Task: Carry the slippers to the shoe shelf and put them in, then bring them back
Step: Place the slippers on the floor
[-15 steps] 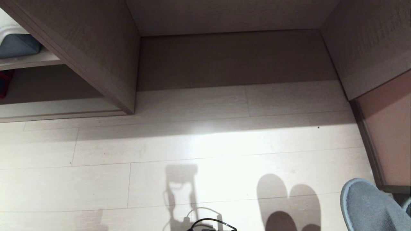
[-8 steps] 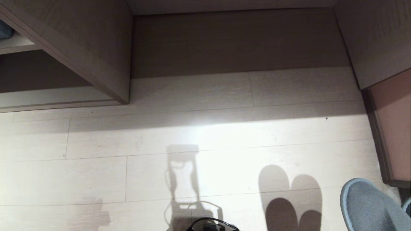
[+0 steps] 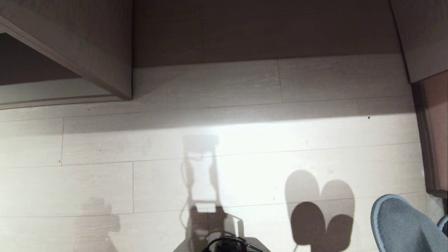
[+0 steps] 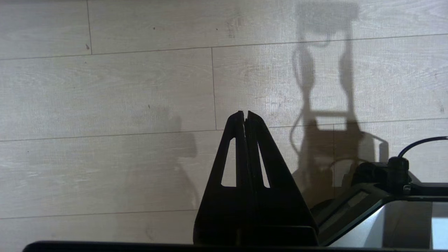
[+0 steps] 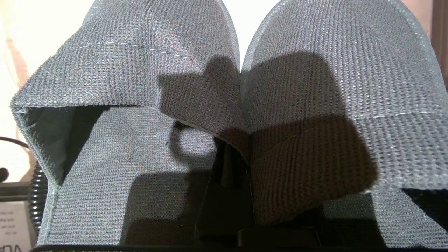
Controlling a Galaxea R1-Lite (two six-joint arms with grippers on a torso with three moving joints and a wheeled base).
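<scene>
Two grey-blue fabric slippers (image 5: pixel 315 87) fill the right wrist view side by side, toes pointing away. My right gripper (image 5: pixel 229 157) is shut on them where their inner edges meet; its tips are hidden under the straps. In the head view one slipper toe (image 3: pixel 402 227) hangs over the floor at the bottom right. The shoe shelf (image 3: pixel 52 92) shows only as a low cubby's bottom board at the upper left, far from the slippers. My left gripper (image 4: pixel 245 113) is shut and empty above the floor.
A wide floor-level recess (image 3: pixel 266 31) lies straight ahead between two wood-grain side panels (image 3: pixel 87 45). A pinkish panel with a dark frame (image 3: pixel 435 133) runs along the right. Pale plank floor (image 3: pixel 245 157) spreads in front, with my base's cable (image 3: pixel 227 245) at the bottom edge.
My whole body has moved: the furniture has slid up the picture and more floor and my base show. The slippers stay held, at the same spot in the picture.
</scene>
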